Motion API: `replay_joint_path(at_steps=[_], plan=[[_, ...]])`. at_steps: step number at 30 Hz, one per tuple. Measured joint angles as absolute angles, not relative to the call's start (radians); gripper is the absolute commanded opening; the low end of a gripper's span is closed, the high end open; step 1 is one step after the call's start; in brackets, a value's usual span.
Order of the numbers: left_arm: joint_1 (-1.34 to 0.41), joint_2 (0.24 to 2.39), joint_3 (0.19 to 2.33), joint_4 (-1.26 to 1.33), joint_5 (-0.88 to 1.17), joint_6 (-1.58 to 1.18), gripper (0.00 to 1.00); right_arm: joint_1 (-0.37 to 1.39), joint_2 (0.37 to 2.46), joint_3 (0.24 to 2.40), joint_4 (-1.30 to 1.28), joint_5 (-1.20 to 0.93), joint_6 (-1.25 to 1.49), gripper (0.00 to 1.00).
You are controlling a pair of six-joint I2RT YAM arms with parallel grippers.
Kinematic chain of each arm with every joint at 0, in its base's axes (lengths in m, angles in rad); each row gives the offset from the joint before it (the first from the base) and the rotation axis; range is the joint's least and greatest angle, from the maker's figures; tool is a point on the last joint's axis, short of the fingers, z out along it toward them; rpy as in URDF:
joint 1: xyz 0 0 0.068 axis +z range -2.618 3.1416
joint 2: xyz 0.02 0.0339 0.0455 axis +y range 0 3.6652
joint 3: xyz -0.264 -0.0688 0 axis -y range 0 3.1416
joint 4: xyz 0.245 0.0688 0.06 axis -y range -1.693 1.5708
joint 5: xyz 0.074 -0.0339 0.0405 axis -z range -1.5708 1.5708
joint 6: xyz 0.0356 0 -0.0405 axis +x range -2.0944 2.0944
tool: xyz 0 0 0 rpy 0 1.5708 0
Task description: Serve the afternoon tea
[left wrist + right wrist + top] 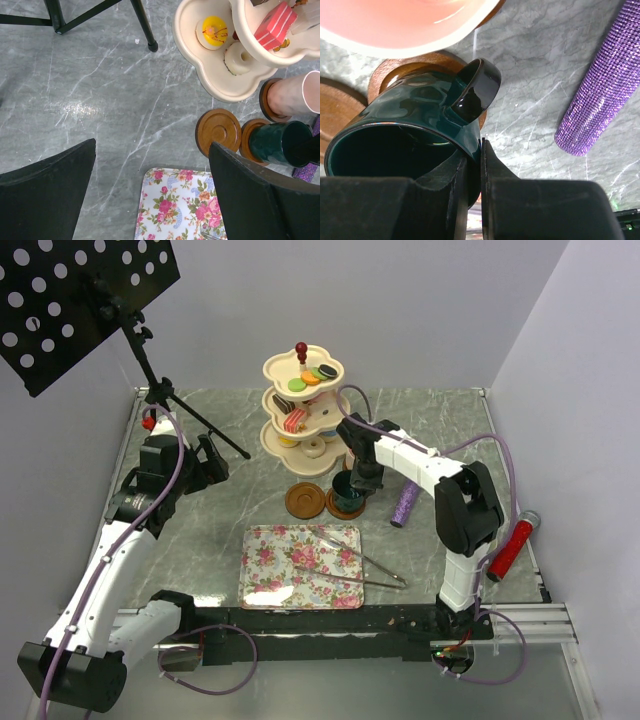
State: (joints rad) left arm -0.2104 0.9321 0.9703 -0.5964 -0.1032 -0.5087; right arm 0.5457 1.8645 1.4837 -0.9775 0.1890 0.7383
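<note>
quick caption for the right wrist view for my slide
Right gripper pinching the rim of the dark teal mug at a brown saucer, pink mug behind, purple glittery microphone alongside.

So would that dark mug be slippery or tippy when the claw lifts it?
Probably slippery: the dark teal mug looks glossy and hard. The right claw pinches only one side of its rim, so it may tilt. It looks stiff, unlikely to flex.

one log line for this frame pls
left gripper: open, empty | right gripper: shut on teal mug rim | teal mug: over saucer | pink mug: beside it
</note>
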Motion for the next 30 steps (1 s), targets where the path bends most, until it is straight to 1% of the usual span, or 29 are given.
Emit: replay_joint_path(at_steps=[3, 4, 7, 9, 12, 15, 20, 23, 26, 30], plan=[[-0.21, 0.932, 0.97, -0.596, -0.103, -0.509, 1.0, 0.546, 1.871, 1.478, -0.97, 0.191, 0.739, 0.0], [-0.21, 0.932, 0.97, -0.596, -0.103, -0.509, 1.0, 0.546, 1.871, 1.478, -0.969, 0.192, 0.738, 0.02], [-0.21, 0.932, 0.97, -0.596, -0.103, -0.509, 1.0, 0.546, 1.872, 1.478, -0.968, 0.191, 0.738, 0.13], [-0.21, 0.932, 0.97, -0.596, -0.103, -0.509, 1.0, 0.546, 1.872, 1.478, -0.968, 0.191, 0.736, 0.35], [-0.21, 0.932, 0.97, -0.596, -0.103, -0.509, 1.0, 0.546, 1.873, 1.478, -0.969, 0.187, 0.736, 0.47], [-0.21, 0.932, 0.97, -0.596, -0.103, -0.509, 1.0, 0.547, 1.872, 1.48, -0.971, 0.182, 0.734, 0.56], [-0.21, 0.932, 0.97, -0.596, -0.103, -0.509, 1.0, 0.547, 1.871, 1.511, -0.993, 0.181, 0.727, 0.64], [-0.21, 0.932, 0.97, -0.597, -0.103, -0.508, 1.0, 0.546, 1.844, 1.538, -1.006, 0.181, 0.715, 0.66], [-0.21, 0.933, 0.971, -0.598, -0.103, -0.508, 1.0, 0.531, 1.775, 1.545, -1.021, 0.18, 0.693, 0.66], [-0.21, 0.933, 0.971, -0.605, -0.104, -0.508, 1.0, 0.431, 1.621, 1.534, -1.037, 0.167, 0.653, 0.66]])
